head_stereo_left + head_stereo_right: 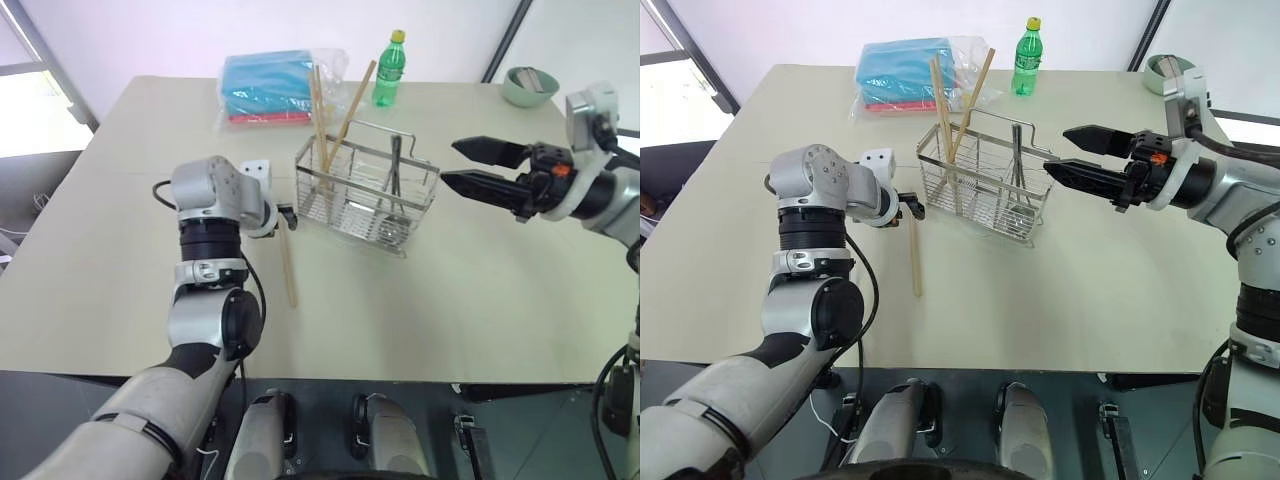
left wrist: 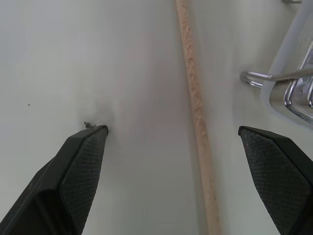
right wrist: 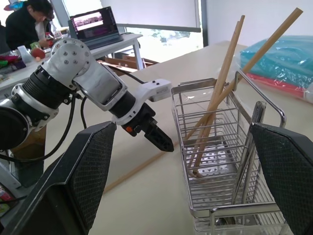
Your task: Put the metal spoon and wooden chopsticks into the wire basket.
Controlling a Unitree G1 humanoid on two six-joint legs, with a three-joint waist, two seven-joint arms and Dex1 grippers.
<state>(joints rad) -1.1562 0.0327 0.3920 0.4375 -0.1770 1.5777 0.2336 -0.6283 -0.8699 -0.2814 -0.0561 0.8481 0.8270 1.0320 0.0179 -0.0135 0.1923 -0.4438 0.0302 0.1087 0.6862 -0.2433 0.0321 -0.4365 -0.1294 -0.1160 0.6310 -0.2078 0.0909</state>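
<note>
- Lying flat on the surface (image 1: 120, 300), one chopstick (image 1: 288, 268) is what seems left of the task; it rests just beside the basket (image 1: 366, 195), on its left, running toward the near edge.
- Standing in the basket's left compartment, three chopsticks (image 1: 335, 115) lean with their tips well above the rim, so that share looks done.
- Standing in a right-hand compartment, the spoon (image 1: 396, 172) has its handle upright and its bowl low near the mesh bottom; this part looks done too.
- Hovering over the far end of the loose chopstick, the left end effector (image 2: 173, 166) points steeply down with its fingers spread wide; nothing is gripped. In the left wrist view the stick runs between the two pads (image 2: 80, 166), nearer the one by the basket, and touches neither.
- Held level to the right of the basket, the right end effector (image 1: 470, 166) has its fingers wide apart and holds nothing, aimed leftward at the basket's upper rim without touching it.
- Judging by this, most of the task is finished: the last stick must be pinched, lifted and dropped in.
- Further back on the surface sit a plastic bag of blue cloth (image 1: 270, 88), a green bottle (image 1: 389, 70) and a pale green bowl (image 1: 530, 86), all well apart from the work.
</note>
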